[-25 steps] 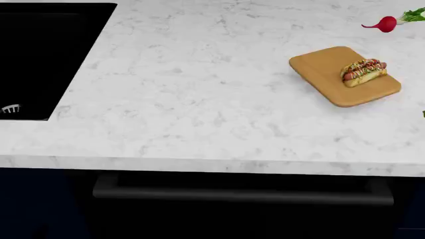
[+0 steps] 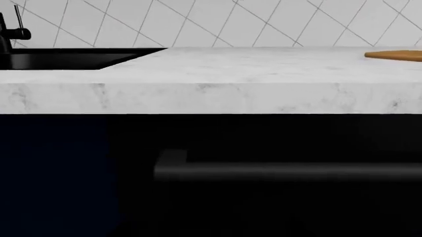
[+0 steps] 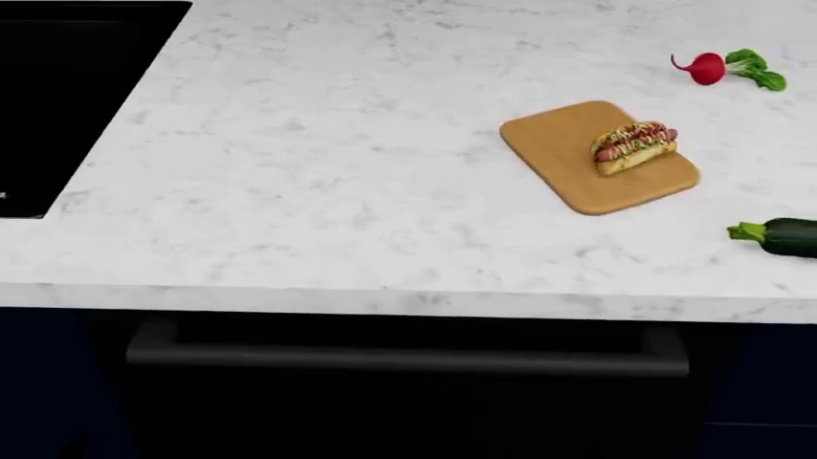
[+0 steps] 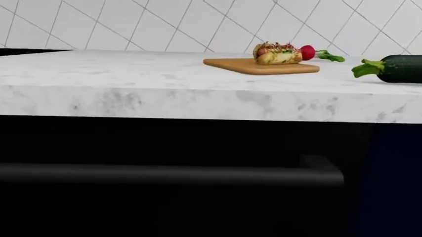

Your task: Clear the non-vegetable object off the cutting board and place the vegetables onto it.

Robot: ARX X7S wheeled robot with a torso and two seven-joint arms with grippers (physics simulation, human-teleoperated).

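Cutting board (image 3: pixel 568 163) matt wood; counter (image 3: pixel 320 172) polished white marble.

no text, label, brand, number or sign can be read in any view. the cutting board (image 3: pixel 575 167), the hot dog (image 3: pixel 632 146), the radish (image 3: pixel 705 69), the zucchini (image 3: pixel 782 236) and the marble counter (image 3: pixel 332 172) are all unmarked.
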